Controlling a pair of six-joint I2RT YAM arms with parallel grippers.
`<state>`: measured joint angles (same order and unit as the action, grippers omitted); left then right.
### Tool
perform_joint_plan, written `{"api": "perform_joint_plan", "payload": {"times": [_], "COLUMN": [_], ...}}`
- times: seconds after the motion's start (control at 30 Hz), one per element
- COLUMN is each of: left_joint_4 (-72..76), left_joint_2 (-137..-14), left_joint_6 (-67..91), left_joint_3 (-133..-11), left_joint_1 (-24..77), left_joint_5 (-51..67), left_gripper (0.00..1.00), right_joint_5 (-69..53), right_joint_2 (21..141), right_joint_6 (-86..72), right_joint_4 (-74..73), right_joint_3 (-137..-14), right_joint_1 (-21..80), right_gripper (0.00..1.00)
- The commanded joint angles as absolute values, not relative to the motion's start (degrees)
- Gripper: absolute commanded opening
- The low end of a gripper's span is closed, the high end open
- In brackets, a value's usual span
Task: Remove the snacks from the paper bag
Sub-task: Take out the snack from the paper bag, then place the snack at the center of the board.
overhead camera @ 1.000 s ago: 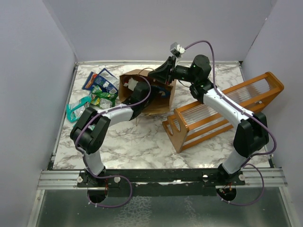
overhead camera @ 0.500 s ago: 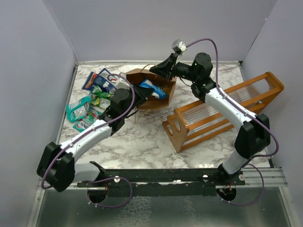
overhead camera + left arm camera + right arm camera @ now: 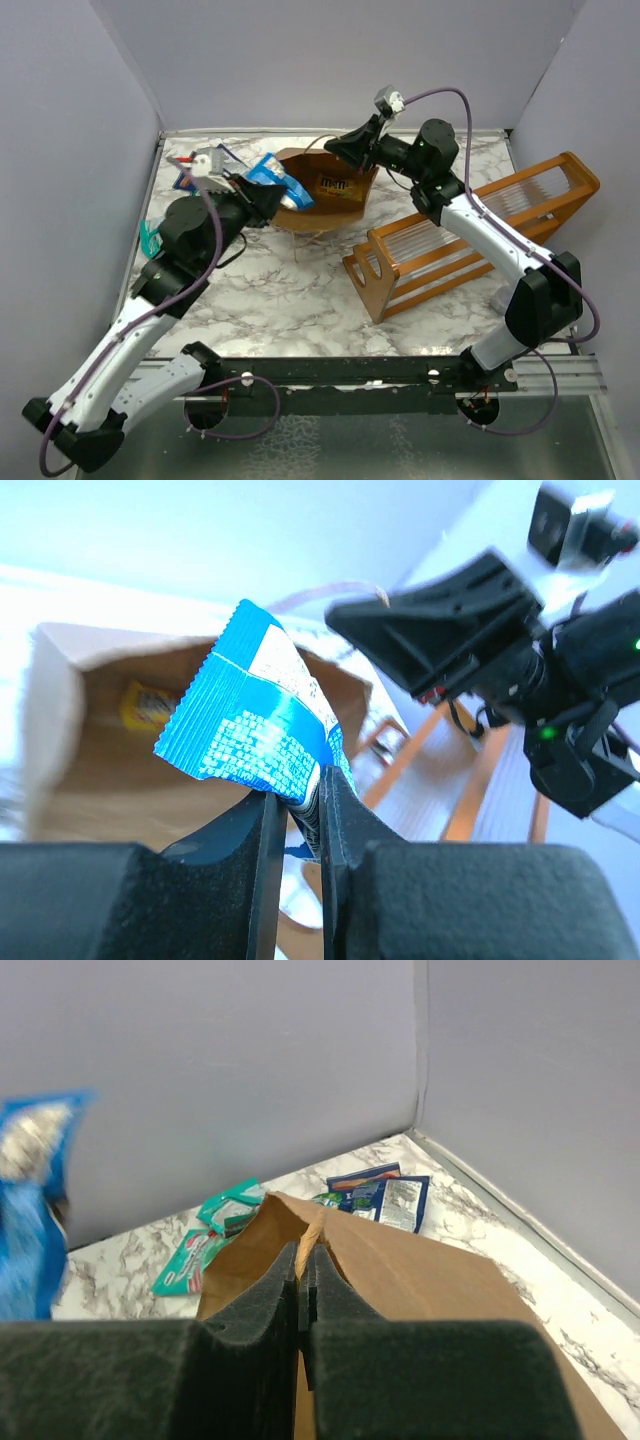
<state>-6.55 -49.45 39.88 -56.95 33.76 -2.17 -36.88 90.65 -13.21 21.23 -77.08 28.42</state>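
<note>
My right pincer (image 3: 303,1265) pinches the bag (image 3: 400,1280) handle to steady it. My left pincer (image 3: 297,805) is clamped on a blue packet (image 3: 250,720) at its mouth.

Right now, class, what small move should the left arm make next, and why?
Probably swing the left tool leftward to the loose packets and release: it grips the blue packet outside the paper bag, whose handle the right tool pinches.

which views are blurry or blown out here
Left wrist: blown out, the paper bag washed pale, though the blue packet is sharp. Right wrist: that packet smears at the left edge. Top external: evenly lit, crisp.
</note>
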Motion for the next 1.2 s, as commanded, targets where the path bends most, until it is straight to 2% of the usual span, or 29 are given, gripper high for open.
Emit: {"api": "perform_joint_plan", "payload": {"times": [0.0,0.2,0.4,0.5,0.67,0.77,0.83,0.9,1.1,1.17], "left_joint_4": [-21.98,-34.08,-31.71,-28.77,-25.92,-24.33,-24.86,-24.85,-21.64,-21.14], "left_joint_2": [-43.74,-47.25,-52.99,-56.02,-64.43,-71.42,-76.24,-79.98,-86.07,-87.27], "left_joint_6": [25.65,20.78,18.24,18.8,22.09,22.04,21.77,21.44,21.15,21.37], "left_joint_3": [-64.86,-71.18,-69.25,-68.51,-67.69,-66.62,-67.55,-68.24,-66.29,-65.34], "left_joint_1": [33.55,33.56,31.28,24.18,6.73,0.36,-1.72,-2.47,-4.77,-6.59], "left_joint_5": [-18.99,-42.83,-48.68,-41.74,-19.66,-9.44,-3.89,-1.55,0.91,3.66], "left_gripper": [0.09,0.09,0.09,0.08,0.08,0.08,0.02,0.01,0.15,0.17], "right_joint_5": [-34.02,-33.92,-33.58,-33.28,-32.81,-32.83,-32.89,-32.92,-33.68,-33.58], "right_joint_2": [88.14,87.38,87.27,87.32,87.0,86.75,86.75,86.96,87.92,87.9], "right_joint_6": [-12.88,-12.74,-12.78,-12.59,-12.56,-12.42,-12.38,-12.31,-12.87,-12.77], "right_joint_4": [23.85,24.24,24.04,23.6,23.48,23.42,23.51,23.76,24.51,24.63], "right_joint_3": [-75.99,-75.39,-75.1,-75.68,-75.92,-76.02,-76.02,-75.79,-76.05,-75.95], "right_joint_1": [28.47,28.48,28.44,28.45,28.47,28.45,28.48,28.48,28.47,28.45], "right_gripper": [0.02,0.02,0.02,0.02,0.02,0.02,0.02,0.02,0.02,0.02]}}
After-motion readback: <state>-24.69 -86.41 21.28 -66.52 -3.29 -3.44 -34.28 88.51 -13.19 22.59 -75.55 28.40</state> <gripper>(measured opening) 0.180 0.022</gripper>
